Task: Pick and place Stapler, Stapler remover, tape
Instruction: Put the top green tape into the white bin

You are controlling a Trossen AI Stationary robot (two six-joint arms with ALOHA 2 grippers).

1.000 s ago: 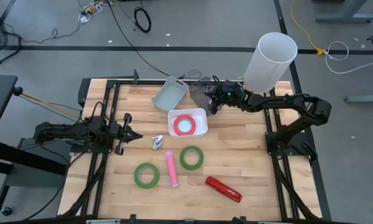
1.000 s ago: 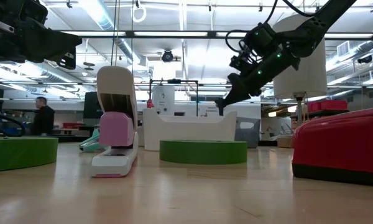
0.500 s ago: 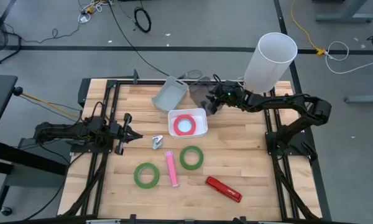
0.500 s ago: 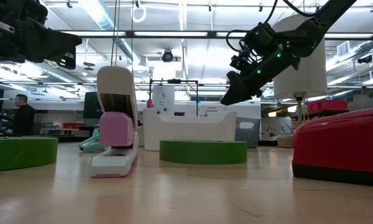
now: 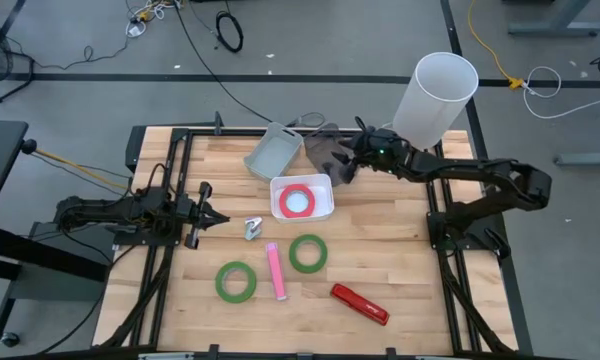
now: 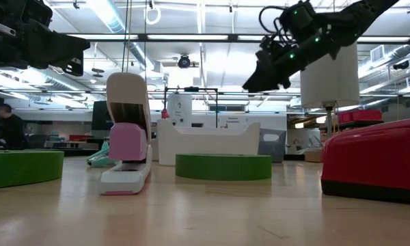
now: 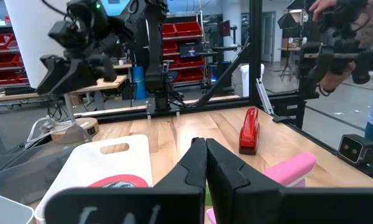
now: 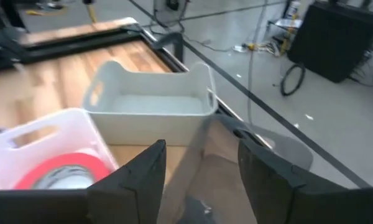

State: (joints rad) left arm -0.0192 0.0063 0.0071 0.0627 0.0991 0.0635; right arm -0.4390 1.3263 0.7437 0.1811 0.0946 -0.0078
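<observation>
Hovering above the far edge of the desk (image 5: 400,250), just beyond the white bin (image 5: 302,198) that holds the red tape roll (image 5: 298,200), the right gripper (image 5: 342,163) has its fingers (image 8: 140,180) spread apart and empty. Two green tape rolls (image 5: 236,282) (image 5: 307,253) lie flat nearer the front, with the pink stapler (image 5: 275,270) between them, the red stapler (image 5: 359,304) to their right, and the small staple remover (image 5: 252,228) near the left gripper (image 5: 218,216), whose fingers (image 7: 199,165) are pressed together holding nothing.

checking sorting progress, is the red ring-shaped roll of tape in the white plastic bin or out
In. The red ring-shaped roll of tape lies flat inside the white plastic bin, whose walls surround it in the high view.
</observation>
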